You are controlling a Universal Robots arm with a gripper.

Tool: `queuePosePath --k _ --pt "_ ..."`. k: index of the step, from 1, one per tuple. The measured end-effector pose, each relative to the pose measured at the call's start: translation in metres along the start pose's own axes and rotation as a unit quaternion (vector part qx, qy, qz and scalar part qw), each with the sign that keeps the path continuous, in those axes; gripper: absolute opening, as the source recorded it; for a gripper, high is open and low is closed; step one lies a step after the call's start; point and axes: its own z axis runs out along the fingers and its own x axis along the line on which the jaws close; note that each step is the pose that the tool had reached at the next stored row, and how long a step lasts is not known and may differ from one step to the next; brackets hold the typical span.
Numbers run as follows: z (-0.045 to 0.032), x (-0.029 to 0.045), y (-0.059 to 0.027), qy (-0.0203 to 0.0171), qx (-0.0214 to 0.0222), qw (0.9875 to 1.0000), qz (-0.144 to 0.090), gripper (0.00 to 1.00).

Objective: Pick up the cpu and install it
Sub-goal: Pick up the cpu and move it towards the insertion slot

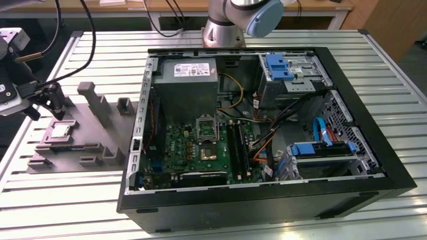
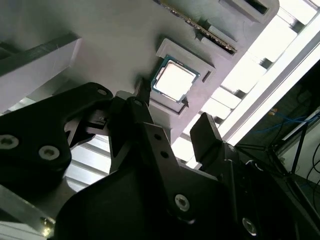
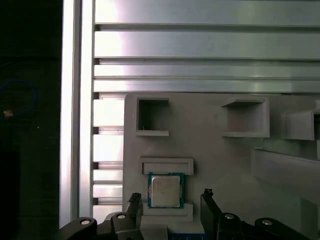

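Gripper [image 1: 45, 111] hangs over the grey fixture plate [image 1: 80, 150], which lies on the slatted table [image 1: 373, 60] near the table's edge at the exterior view's left.

Fingers [image 3: 207, 196] are spread, holding nothing.

The cpu [image 3: 165, 191] sits flat in a shallow nest on the plate, silvery top up, close to the plate's edge that faces the near table edge. It lies below the hand and a little to one side. In both wrist views it sits in the gap between the two fingers, one on each flank and neither touching. The gap is wider than the chip.

The chip is square, so it has no long axis to favour. Its sides look parallel to the finger faces in the first wrist view.

Height is uncertain. The tips appear to be above the chip rather than level with it, but the views do not settle this.

Raised lips [image 3: 166, 166] bound the nest on the two sides the fingers do not occupy. The finger sides look open, so I judge nothing blocks a closing pinch.

Upright posts [image 1: 100, 105] on the plate stand well apart from the hand.

The open computer case [image 1: 373, 165] lies toward the exterior view's right. The metal-framed socket [image 1: 207, 129] is on the board inside it, with cables and a drive cage nearby.
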Motion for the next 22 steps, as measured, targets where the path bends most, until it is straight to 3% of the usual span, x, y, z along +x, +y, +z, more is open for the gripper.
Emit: queuePosePath --k 11,16,22 --pt "0.0197 0.0002 -0.0026 -0.0003 0.0001 1.0 0.006 0.59" --pt "0.025 0.0004 -0.0043 -0.0004 0.0001 1.0 0.006 0.59" --pt "0.0258 0.0004 -0.0045 -0.0003 0.0001 1.0 0.006 0.59"
